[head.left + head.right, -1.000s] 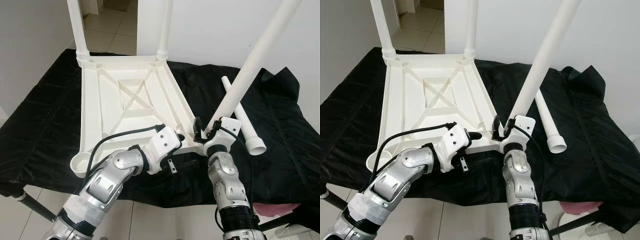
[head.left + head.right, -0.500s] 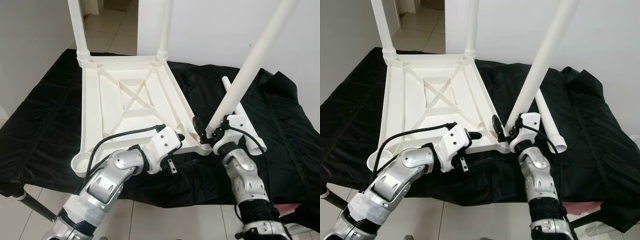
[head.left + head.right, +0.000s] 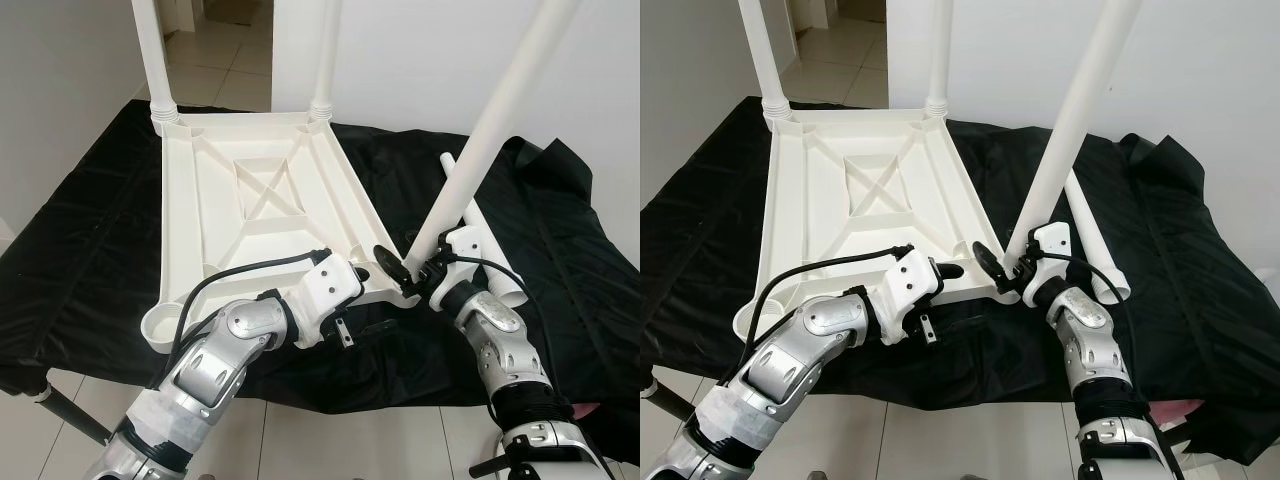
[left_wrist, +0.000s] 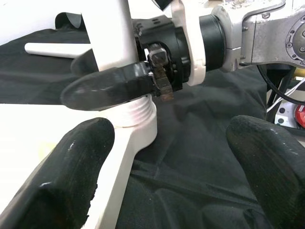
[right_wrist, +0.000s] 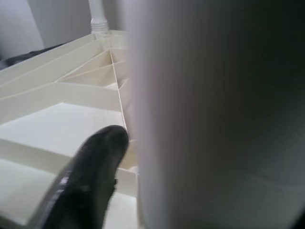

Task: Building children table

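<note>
Open around the tilted white plastic leg (image 3: 480, 140) near its base, our right end effector (image 3: 412, 268) is at the upturned tabletop's (image 3: 250, 215) near-right corner socket; left end effector (image 3: 358, 280) open alongside.

The upturned tabletop (image 3: 255, 215) takes up the left half of the surface (image 3: 90, 260), with two legs (image 3: 150, 60) upright at its far corners. At its near right corner a tilted leg (image 3: 480, 140) rises, with the right hand (image 3: 405, 270) around its foot and the left hand (image 3: 352, 283) just beside. A loose leg (image 3: 485, 250) lies right of it. Bare cloth lies open toward the right edge.
</note>
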`<state>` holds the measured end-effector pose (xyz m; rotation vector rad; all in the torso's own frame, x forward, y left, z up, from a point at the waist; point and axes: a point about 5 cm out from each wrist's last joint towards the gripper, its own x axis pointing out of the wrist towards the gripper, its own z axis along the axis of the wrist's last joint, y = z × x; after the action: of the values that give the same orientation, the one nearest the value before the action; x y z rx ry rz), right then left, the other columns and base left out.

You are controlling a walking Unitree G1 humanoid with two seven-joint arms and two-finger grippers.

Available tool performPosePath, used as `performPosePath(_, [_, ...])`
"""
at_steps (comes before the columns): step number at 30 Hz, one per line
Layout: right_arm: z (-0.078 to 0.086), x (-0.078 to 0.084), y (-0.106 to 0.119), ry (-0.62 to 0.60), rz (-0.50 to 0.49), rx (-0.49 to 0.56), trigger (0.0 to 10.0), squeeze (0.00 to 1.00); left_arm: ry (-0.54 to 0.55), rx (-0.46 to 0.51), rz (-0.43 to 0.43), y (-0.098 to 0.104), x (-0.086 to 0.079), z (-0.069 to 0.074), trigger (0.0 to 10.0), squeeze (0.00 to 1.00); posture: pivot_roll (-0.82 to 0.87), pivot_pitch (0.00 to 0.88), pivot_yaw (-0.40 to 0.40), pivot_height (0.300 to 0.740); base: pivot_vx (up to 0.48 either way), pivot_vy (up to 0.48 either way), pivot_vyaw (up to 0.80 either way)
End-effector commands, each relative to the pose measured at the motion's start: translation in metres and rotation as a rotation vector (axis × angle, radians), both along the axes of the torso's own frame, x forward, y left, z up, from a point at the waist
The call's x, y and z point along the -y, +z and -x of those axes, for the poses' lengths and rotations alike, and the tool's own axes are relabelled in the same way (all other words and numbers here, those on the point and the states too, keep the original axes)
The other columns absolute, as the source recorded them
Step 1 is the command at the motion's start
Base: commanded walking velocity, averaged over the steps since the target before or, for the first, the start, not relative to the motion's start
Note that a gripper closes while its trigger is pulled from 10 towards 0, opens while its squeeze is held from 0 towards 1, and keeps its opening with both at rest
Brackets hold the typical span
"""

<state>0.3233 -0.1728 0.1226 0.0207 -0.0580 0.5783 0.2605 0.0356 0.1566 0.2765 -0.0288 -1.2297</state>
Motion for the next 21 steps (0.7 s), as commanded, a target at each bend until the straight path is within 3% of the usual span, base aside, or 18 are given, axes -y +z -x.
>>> performPosePath(1, [0.002, -0.003, -0.008, 0.032, 0.014, -0.032, 0.0, 0.00, -0.034, 0.005, -0.012, 0.000, 0.001, 0.001, 10.0, 0.00, 0.02, 0.000, -0.079, 0.740, 0.000, 0.000, 0.00])
performPosePath(7, [0.005, 0.011, -0.012, 0.016, 0.020, -0.038, 0.0, 0.00, -0.043, 0.005, -0.013, 0.000, 0.003, 0.000, 10.0, 0.00, 0.01, 0.000, -0.077, 0.740, 0.000, 0.000, 0.00])
performPosePath(11, [0.006, 0.012, -0.013, 0.007, 0.015, -0.039, 0.0, 0.00, -0.041, 0.009, -0.012, 0.001, 0.003, -0.002, 10.0, 0.00, 0.00, 0.000, -0.075, 0.740, 0.000, 0.000, 0.00])
performPosePath(12, [0.007, 0.012, -0.014, 0.000, 0.018, -0.040, 5.4, 0.00, -0.039, 0.009, -0.010, 0.001, 0.003, -0.003, 10.0, 0.00, 0.00, 0.000, -0.074, 0.740, 0.000, 0.000, 0.00])
performPosePath(13, [0.007, 0.011, -0.015, -0.004, 0.020, -0.039, 5.4, 0.00, -0.038, 0.009, -0.008, 0.002, 0.003, -0.002, 10.0, 0.00, 0.00, 0.000, -0.074, 0.740, 0.000, 0.000, 0.00])
performPosePath(14, [0.008, 0.011, -0.015, -0.014, 0.017, -0.038, 10.0, 0.00, -0.037, 0.009, -0.008, 0.001, 0.003, -0.002, 10.0, 0.00, 0.00, 0.000, -0.072, 0.740, 0.000, 0.000, 0.00])
performPosePath(21, [0.009, 0.011, -0.011, -0.091, 0.022, 0.000, 10.0, 0.00, -0.035, 0.004, -0.008, 0.000, 0.002, -0.003, 10.0, 0.00, -0.01, 0.000, -0.065, 0.740, 0.000, 0.000, 0.00])
